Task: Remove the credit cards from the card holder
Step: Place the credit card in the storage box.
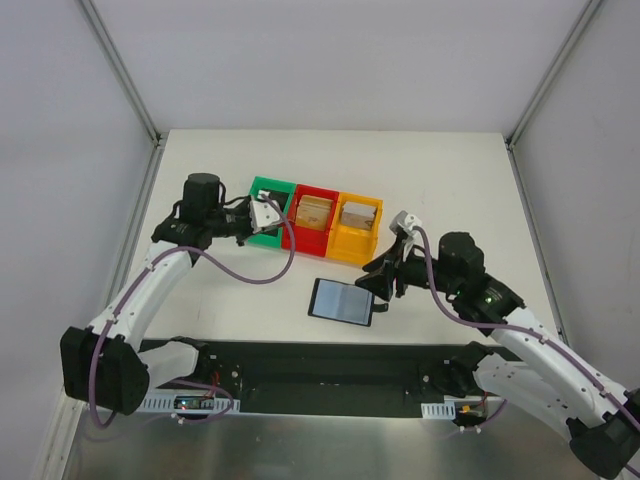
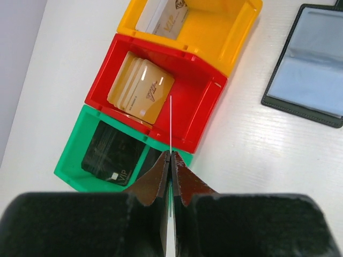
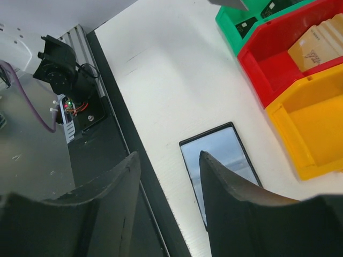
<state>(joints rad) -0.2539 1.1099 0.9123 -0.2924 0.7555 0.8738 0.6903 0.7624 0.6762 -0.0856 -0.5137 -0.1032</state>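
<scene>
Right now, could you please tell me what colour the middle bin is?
The middle bin is red; left wrist view.

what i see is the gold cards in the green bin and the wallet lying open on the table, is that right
Not quite. The gold cards sit in the red bin, not the green bin; the left wrist view shows it. The wallet does lie open on the table.
</scene>
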